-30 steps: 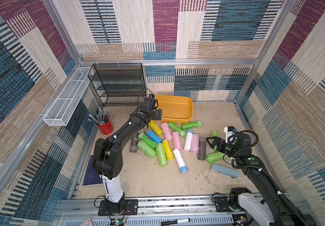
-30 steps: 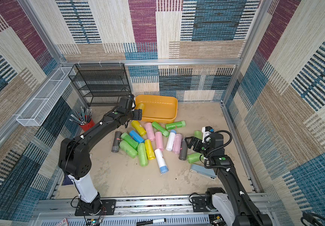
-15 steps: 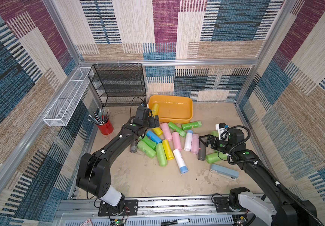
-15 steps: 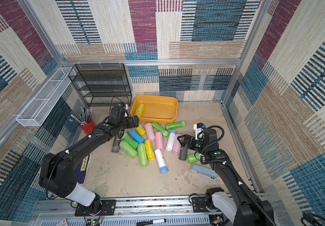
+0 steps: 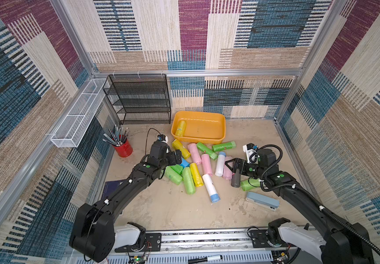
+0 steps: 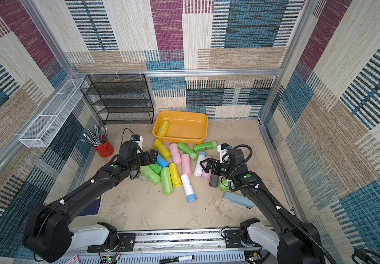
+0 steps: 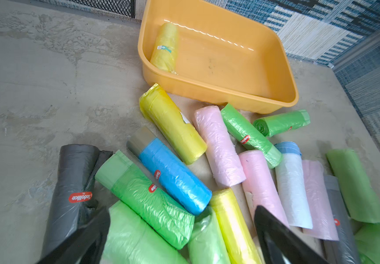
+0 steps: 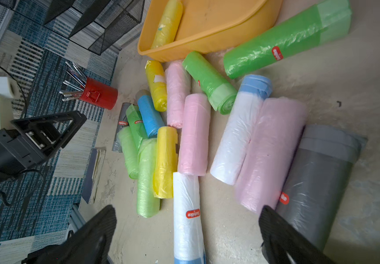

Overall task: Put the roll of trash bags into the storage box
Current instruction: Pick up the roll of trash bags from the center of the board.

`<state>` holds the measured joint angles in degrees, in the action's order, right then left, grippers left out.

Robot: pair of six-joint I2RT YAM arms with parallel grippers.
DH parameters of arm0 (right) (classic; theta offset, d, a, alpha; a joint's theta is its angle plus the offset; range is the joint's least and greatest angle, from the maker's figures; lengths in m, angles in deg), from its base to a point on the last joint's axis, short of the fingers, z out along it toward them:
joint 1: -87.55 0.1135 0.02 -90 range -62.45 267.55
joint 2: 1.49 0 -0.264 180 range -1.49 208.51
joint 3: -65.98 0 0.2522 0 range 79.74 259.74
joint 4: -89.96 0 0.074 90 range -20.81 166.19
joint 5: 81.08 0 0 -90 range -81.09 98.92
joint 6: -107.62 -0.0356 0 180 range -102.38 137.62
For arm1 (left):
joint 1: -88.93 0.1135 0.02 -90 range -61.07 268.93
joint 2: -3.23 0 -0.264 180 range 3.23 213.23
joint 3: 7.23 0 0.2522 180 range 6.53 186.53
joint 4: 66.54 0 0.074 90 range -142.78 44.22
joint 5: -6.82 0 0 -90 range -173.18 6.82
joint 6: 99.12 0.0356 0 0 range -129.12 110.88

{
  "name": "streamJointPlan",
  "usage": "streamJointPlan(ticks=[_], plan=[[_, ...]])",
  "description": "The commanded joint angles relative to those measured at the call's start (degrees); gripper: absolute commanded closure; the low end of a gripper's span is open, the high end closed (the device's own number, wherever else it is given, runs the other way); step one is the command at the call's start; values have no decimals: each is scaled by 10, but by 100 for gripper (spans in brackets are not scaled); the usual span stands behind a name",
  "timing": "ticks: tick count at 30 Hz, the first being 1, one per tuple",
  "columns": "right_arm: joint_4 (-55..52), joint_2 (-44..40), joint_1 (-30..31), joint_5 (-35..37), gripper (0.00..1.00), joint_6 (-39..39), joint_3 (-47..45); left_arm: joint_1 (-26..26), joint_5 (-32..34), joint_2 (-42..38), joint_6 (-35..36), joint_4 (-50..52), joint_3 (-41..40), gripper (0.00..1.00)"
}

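The orange-yellow storage box [image 5: 205, 128] [image 6: 184, 128] stands at the back of the floor, with one yellow roll [image 5: 180, 128] [image 7: 165, 48] lying at its left end. Several more rolls of trash bags in green, pink, yellow, blue, white and grey lie in a pile [image 5: 196, 164] in front of it. My left gripper [image 5: 176, 157] [image 7: 182, 209] hangs open and empty over the green and blue rolls at the pile's left side. My right gripper [image 5: 230, 165] [image 8: 188, 208] hangs open over the pile's right side, above a grey and a pink roll.
A black mesh rack [image 5: 141, 99] stands left of the box, and a white wire basket [image 5: 79, 114] hangs on the left wall. A red cup of pens [image 5: 122, 147] and a dark notebook [image 5: 111, 189] sit left. A blue-grey stapler [image 5: 262, 200] lies right.
The left gripper opened at the box's left end, left the yellow roll inside, and drew back over the pile. The right gripper moved left to the pile.
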<state>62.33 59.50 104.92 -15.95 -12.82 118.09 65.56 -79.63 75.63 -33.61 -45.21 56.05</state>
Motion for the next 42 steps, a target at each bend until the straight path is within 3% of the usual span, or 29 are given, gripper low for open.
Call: streamJointPlan(ticks=[1, 10, 31, 36, 42], plan=[[-1, 8, 18, 23, 1, -19, 5, 1, -6, -25, -19, 1, -14, 1], [-19, 44, 92, 57, 1, -44, 13, 5, 21, -55, -19, 13, -35, 0], [-20, 149, 208, 113, 0, -105, 14, 6, -40, -118, -51, 3, -66, 0], [-17, 185, 224, 117, 13, -115, 21, 6, -54, -111, -57, 0, -67, 1], [-8, 204, 237, 118, 17, -123, 27, 6, -61, -106, -55, -4, -68, 0]])
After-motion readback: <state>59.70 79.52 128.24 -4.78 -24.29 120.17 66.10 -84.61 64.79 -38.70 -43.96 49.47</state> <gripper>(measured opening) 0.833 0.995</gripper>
